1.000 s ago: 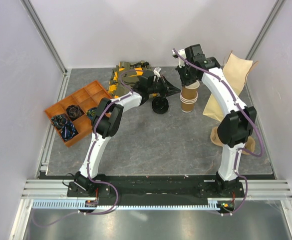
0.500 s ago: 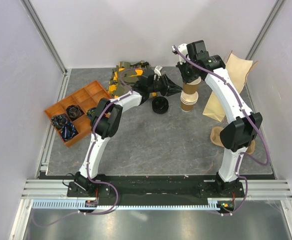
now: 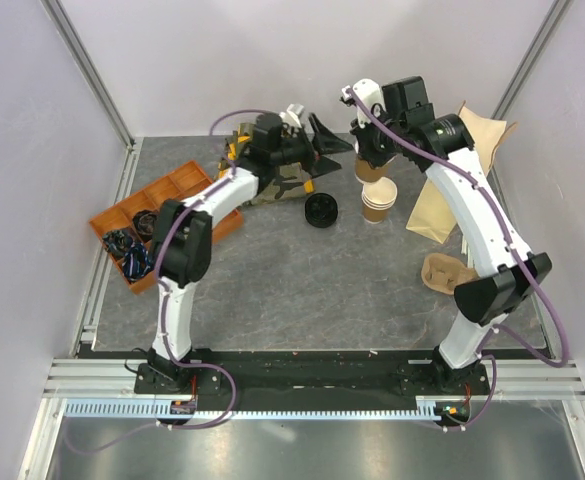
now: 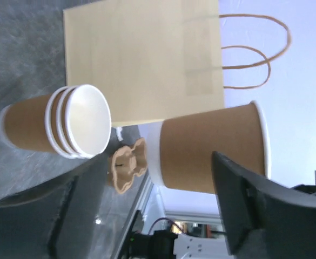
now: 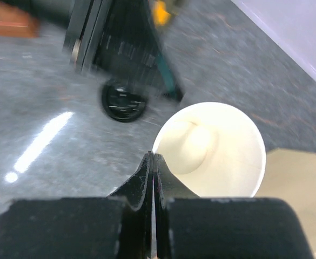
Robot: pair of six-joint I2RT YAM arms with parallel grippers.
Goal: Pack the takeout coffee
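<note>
RIGHT: right gripper [image 5: 153,160] clenched on rim of lidless paper cup [image 5: 212,145] | LEFT: left gripper [image 3: 334,135] released, jaws spread wide, cup just beyond them | black lid [image 3: 320,210] lying below both

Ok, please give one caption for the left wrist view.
Open left fingers frame a lidless cup, with a cup stack and paper bag behind.

Left gripper [image 4: 160,157] spread wide, right gripper [image 5: 153,162] pinched closed, arms outstretched

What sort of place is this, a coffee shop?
Probably a robot test booth, not a shop: two arms bolted to a grey table, bare white walls, plus paper cups and a paper bag.
</note>
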